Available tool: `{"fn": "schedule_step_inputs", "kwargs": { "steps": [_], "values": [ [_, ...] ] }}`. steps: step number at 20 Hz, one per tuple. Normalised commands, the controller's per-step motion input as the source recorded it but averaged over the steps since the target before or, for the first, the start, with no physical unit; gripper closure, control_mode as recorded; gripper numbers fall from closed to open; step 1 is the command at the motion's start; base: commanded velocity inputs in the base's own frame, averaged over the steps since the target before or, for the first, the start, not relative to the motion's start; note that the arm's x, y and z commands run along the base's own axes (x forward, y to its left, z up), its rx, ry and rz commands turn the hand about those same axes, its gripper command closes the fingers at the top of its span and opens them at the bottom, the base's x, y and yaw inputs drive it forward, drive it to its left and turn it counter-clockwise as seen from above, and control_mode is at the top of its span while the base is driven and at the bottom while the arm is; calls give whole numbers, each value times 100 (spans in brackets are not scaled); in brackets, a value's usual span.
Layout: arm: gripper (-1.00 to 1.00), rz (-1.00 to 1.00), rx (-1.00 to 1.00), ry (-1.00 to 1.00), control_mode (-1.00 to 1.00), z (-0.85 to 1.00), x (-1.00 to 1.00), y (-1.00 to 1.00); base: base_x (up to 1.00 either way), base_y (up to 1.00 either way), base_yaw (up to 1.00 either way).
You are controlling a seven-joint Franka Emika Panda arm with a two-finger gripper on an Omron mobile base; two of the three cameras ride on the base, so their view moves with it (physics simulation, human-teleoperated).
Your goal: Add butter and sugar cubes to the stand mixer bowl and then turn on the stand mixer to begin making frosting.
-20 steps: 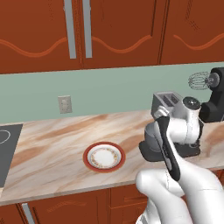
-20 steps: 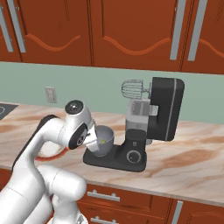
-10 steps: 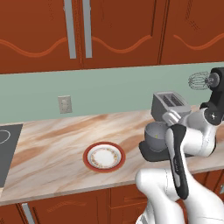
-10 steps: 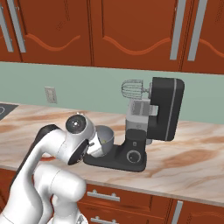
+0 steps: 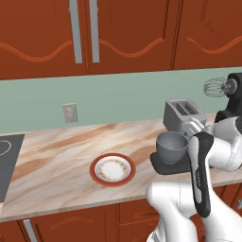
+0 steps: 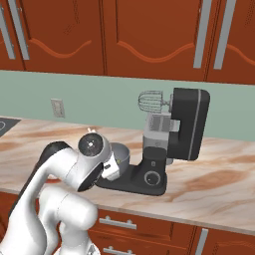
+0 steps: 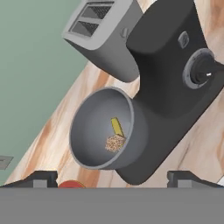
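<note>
The grey stand mixer bowl (image 7: 94, 131) sits on the flat base of the black stand mixer (image 7: 168, 83). Inside it lie the pale-yellow butter (image 7: 116, 127) and a tan sugar cube (image 7: 115, 143), touching each other. My gripper (image 7: 113, 178) is open and empty, its fingertips (image 7: 41, 178) spread wide, and it looks down at the bowl from a short way off. The mixer's round dial (image 7: 199, 72) is on the base beside the bowl. From the sides, the bowl (image 5: 171, 146) stands under the wire whisk (image 5: 215, 87), and the mixer (image 6: 185, 124) has my hand just left of its bowl (image 6: 121, 153).
A boxy grey toaster (image 5: 183, 113) stands behind the bowl against the green wall. A red-rimmed white plate (image 5: 112, 170) lies on the marble counter (image 5: 56, 156) to the left. A dark cooktop (image 5: 5, 160) is at the far left. Wooden cabinets hang overhead.
My arm has swung to the right and lower in front of the mixer, uncovering the bowl in the left base view. The jaws have stayed open.
</note>
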Motion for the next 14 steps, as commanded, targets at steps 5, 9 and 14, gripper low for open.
{"fn": "schedule_step_inputs", "kwargs": {
  "steps": [5, 9, 14],
  "values": [
    [-100, 3, 0, -16, -100, 0, -47, -34, 0, 0, 0],
    [-100, 7, 0, -20, -100, -1, -47, -26, 0, 0, 0],
    [-100, 12, -1, -28, -100, 0, -36, -23, 0, 0, 0]
  ]
}}
